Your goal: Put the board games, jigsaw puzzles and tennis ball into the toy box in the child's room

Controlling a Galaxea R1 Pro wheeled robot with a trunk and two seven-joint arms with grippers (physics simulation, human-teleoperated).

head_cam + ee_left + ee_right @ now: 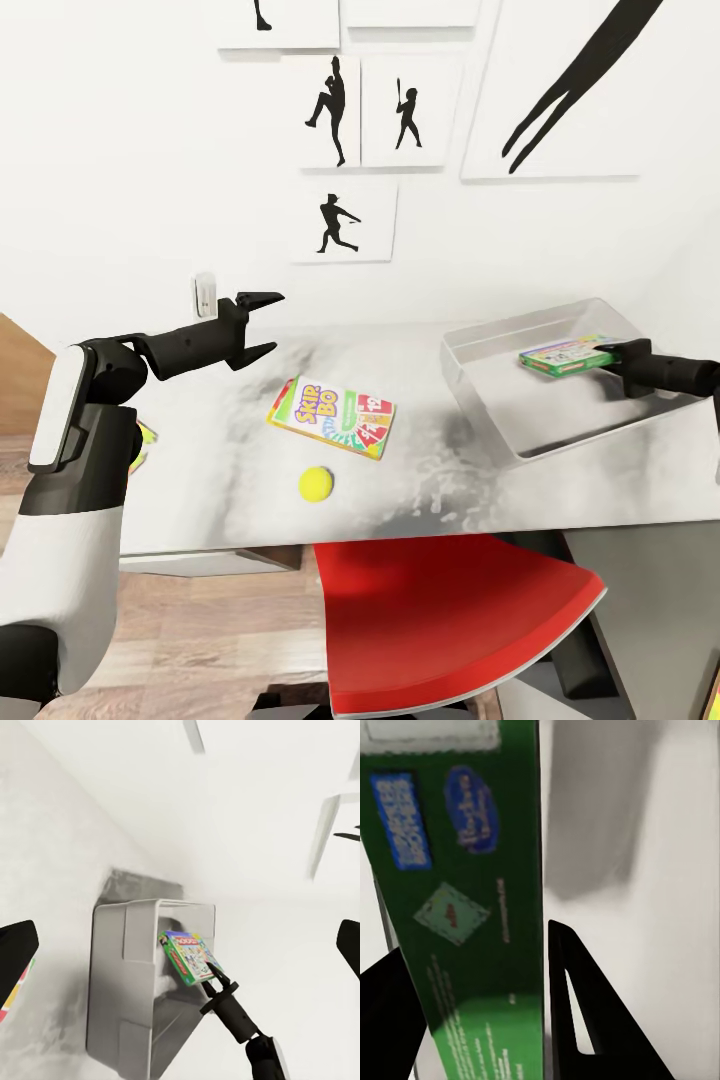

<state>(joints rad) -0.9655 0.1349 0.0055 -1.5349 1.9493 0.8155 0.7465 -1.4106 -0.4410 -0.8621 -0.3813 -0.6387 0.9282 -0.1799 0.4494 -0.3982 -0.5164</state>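
Observation:
On the white table (220, 460) lie a white, green and red "Skip-Bo" board game (332, 417) and, nearer the front edge, a yellow-green tennis ball (316, 484). The light grey toy box (480, 400) stands at the table's right end. My right gripper (606, 352) is shut on the edge of a green board game (562, 356), holding it tilted over the toy box's inside (124, 990). The right wrist view shows that green box (457, 907) between the black fingers (577, 1012). My left gripper (262, 325) hovers open above the table, left of the Skip-Bo box.
A red chair (450, 620) is pushed under the table's front edge. A colourful yellow and pink edge (146, 434) peeks out behind my left arm. The wall right behind the table carries a white socket (204, 295) and silhouette pictures (344, 220). Wooden floor lies at the left.

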